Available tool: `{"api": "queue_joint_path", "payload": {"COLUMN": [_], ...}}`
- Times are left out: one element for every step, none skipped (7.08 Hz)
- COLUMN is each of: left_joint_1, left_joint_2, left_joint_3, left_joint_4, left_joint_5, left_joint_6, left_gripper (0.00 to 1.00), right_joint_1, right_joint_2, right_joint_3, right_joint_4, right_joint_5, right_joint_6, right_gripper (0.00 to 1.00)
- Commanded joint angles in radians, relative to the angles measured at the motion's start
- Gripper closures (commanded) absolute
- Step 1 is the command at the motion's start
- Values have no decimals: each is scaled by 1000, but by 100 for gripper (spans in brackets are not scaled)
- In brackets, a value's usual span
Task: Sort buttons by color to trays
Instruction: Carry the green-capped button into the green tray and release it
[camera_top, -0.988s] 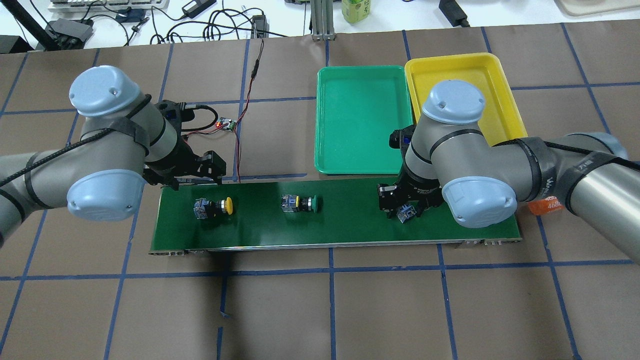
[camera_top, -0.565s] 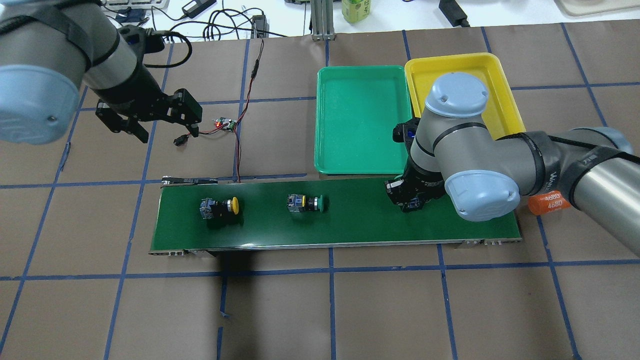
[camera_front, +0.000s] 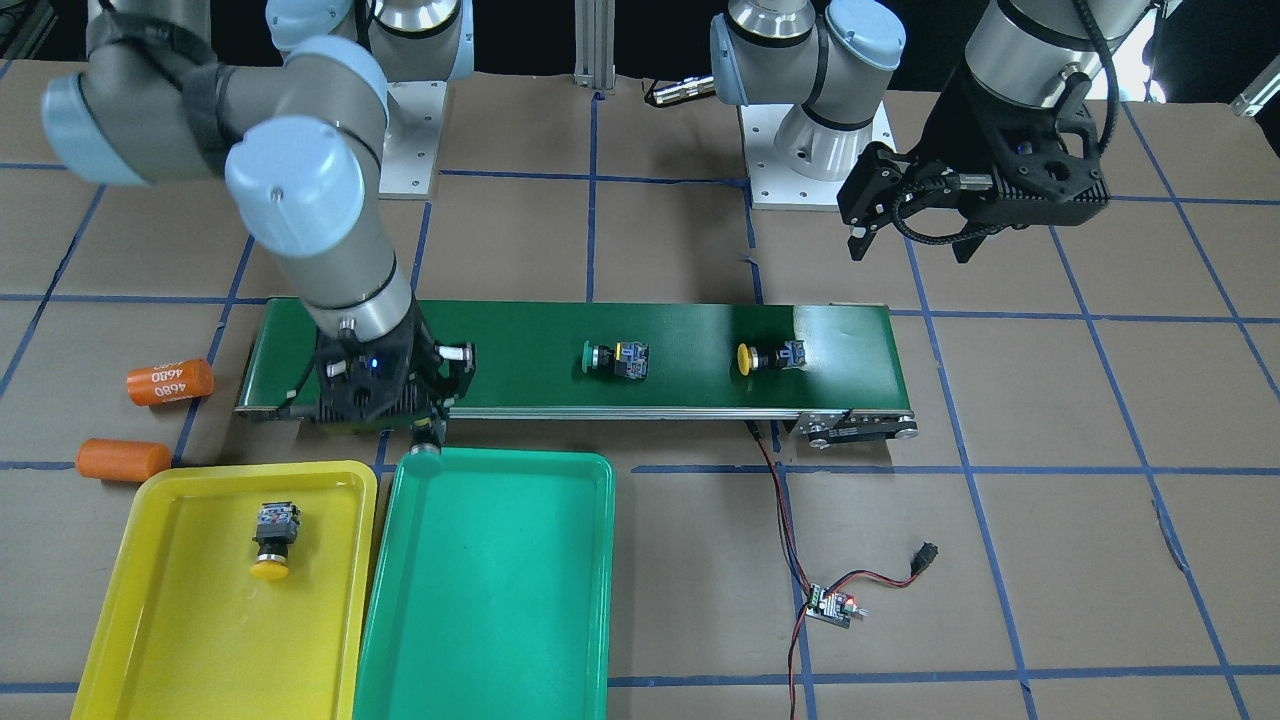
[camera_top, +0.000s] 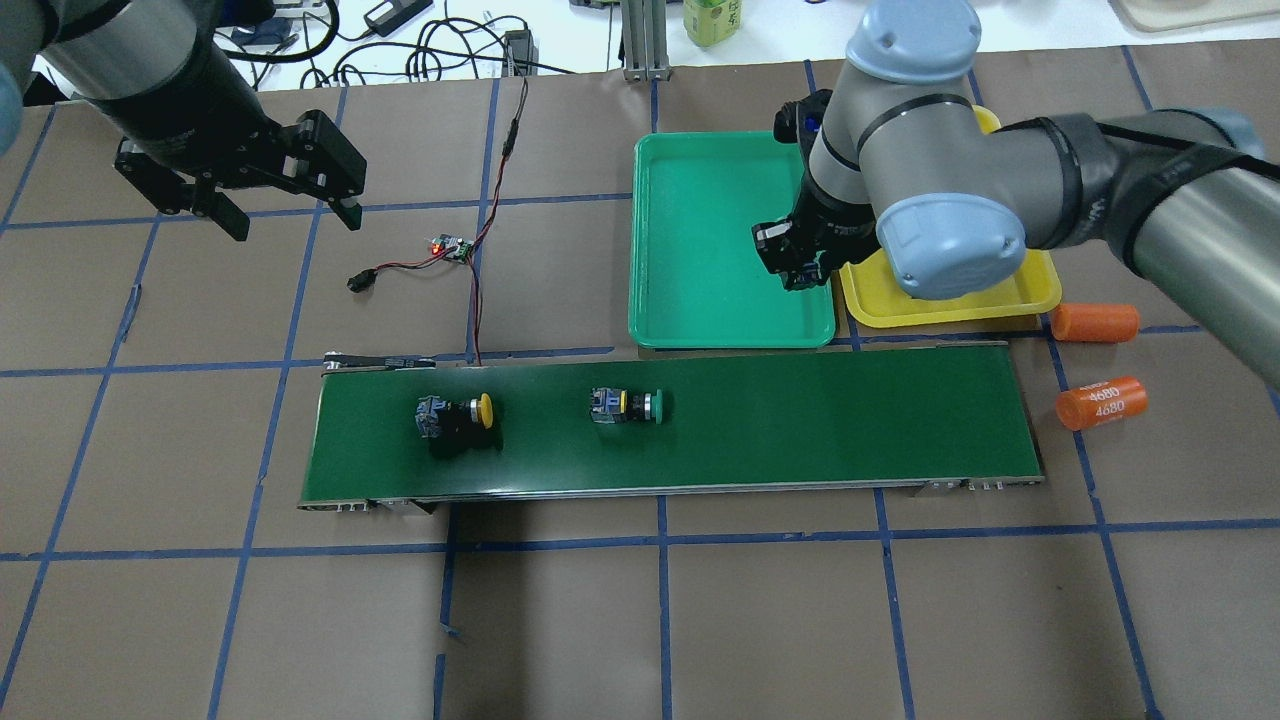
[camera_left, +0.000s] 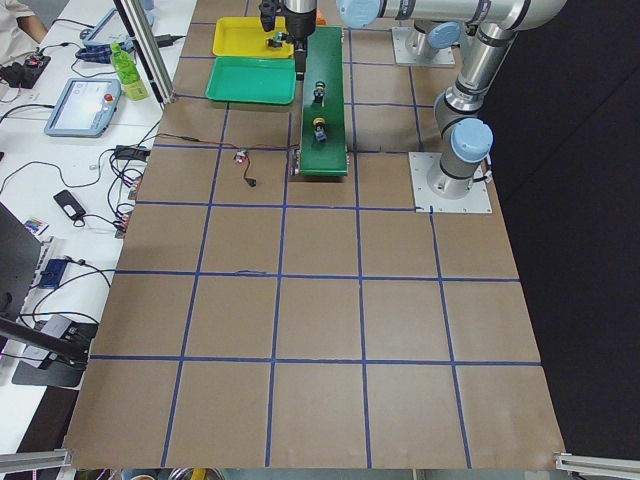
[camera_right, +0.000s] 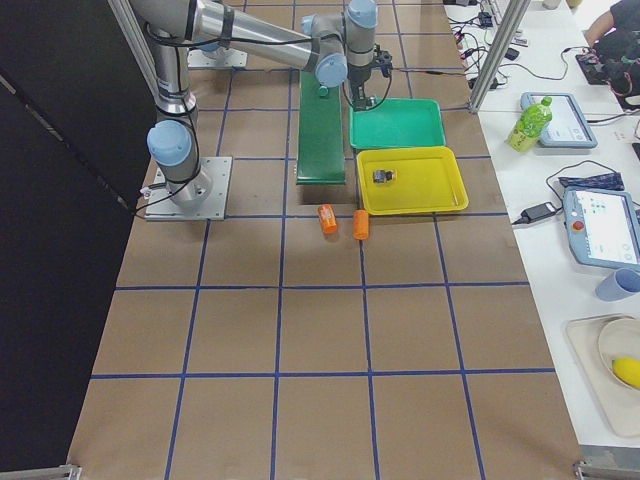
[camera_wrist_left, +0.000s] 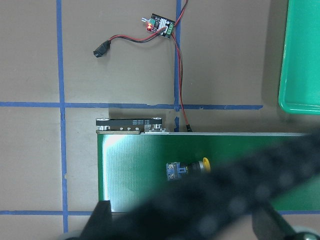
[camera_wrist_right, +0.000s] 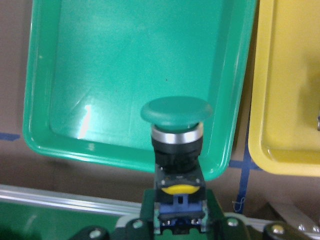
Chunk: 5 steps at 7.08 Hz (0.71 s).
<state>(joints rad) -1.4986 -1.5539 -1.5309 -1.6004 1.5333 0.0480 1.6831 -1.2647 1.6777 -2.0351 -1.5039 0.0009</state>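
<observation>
1. Your right gripper (camera_top: 797, 268) is closed on a green button (camera_wrist_right: 176, 111). Its fingers clamp the dark body, and the cap points away from the wrist.
2. That held button hangs over the green tray (camera_top: 700, 190), above the edge near the corner closest to the conveyor belt (camera_top: 820, 430) and the yellow tray (camera_front: 170, 610). It is not touching the tray floor.
3. Your left gripper (camera_top: 285, 212) is spread wide with nothing between its fingers. It hovers high above the belt's left-arm end.
4. Two buttons lie on their sides on the belt: a yellow button (camera_top: 458, 415) toward the left arm's end, and a second green button (camera_top: 626, 406) near the middle.
5. One yellow-capped button (camera_front: 273, 541) already lies inside the yellow tray.
6. Two orange cylinders (camera_top: 1098, 400) sit on the table beyond the belt's right-arm end, and a small circuit board (camera_top: 452, 247) with red and black wires lies near the left gripper.
</observation>
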Motion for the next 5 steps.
{"api": "queue_joint_path", "payload": {"left_joint_1": [-3, -5, -5, -5, -3], "left_joint_2": [18, 17, 20, 26, 23], "left_joint_3": [-8, -3, -3, 1, 17], "left_joint_4": [-12, -10, -10, -30, -67], "left_joint_5": [20, 42, 34, 36, 36], "left_joint_6": [13, 12, 6, 6, 6], "left_gripper": [0, 0, 0, 0, 0], "right_joint_1": [3, 1, 1, 0, -6], "right_joint_2": [183, 209, 217, 209, 185], "right_joint_3": [-102, -99, -98, -96, -95], "right_joint_4": [-34, -51, -51, -48, -34], "right_joint_5": [1, 5, 4, -4, -13], "right_joint_6": [4, -8, -7, -3, 2], "right_gripper": [91, 36, 0, 0, 0]}}
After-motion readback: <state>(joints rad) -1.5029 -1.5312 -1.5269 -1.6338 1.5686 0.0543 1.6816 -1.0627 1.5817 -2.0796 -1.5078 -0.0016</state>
